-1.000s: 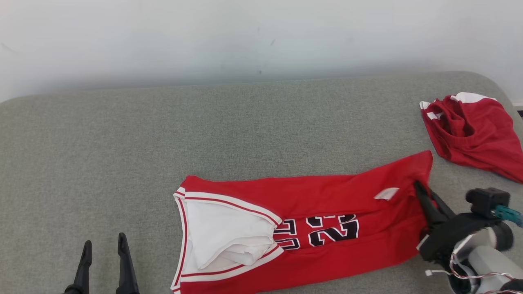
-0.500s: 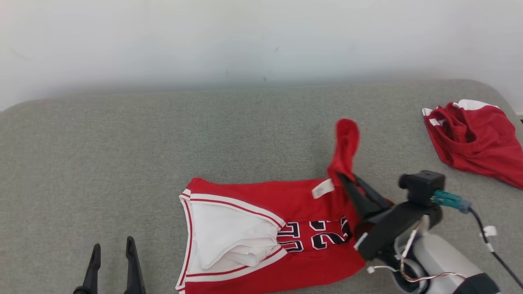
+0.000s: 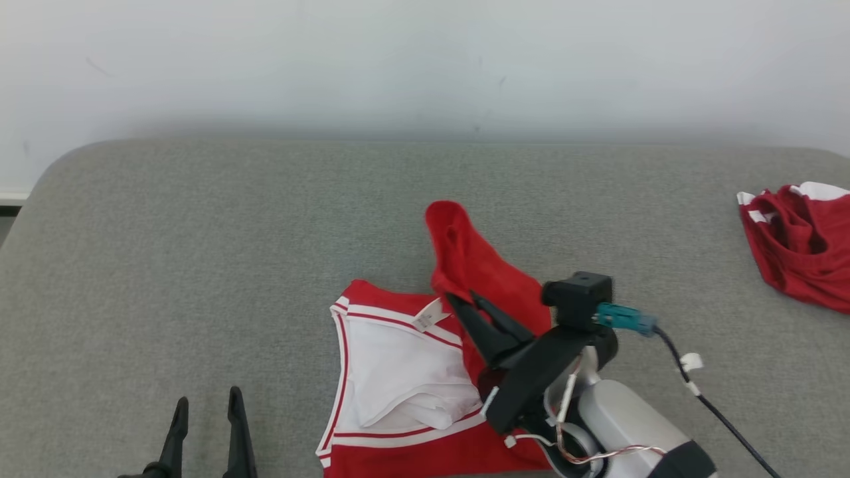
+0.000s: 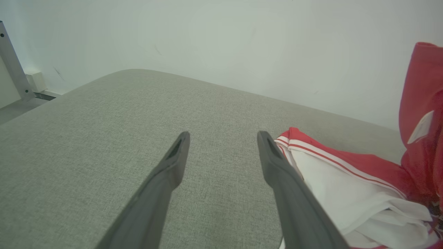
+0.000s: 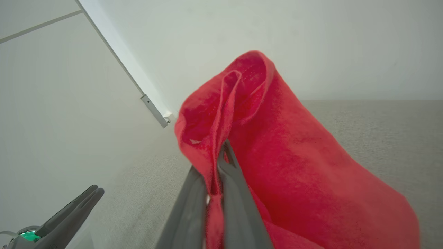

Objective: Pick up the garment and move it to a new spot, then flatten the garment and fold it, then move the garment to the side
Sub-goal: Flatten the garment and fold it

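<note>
The right gripper point(image 3: 463, 296) pinches one end of the jersey point(image 3: 398, 372) up high; the rest lies at eight o'clock, nearer the wide-apart, empty left gripper point(image 3: 207, 397).

Open grey surface point(image 3: 199, 252) left, jersey point(image 3: 398, 372) centre, red bundle point(image 3: 797, 252) far right

- garment point(image 3: 478, 265): soft red cloth, matt, with smooth white lining
- padded surface point(image 3: 232, 232): grey woven fabric, coarse and matt
- left gripper point(image 3: 207, 397): dark plastic, smooth and matt

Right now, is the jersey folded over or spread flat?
Mid-fold: the right gripper, shut on the jersey, holds one end raised over the white-trimmed half.
</note>
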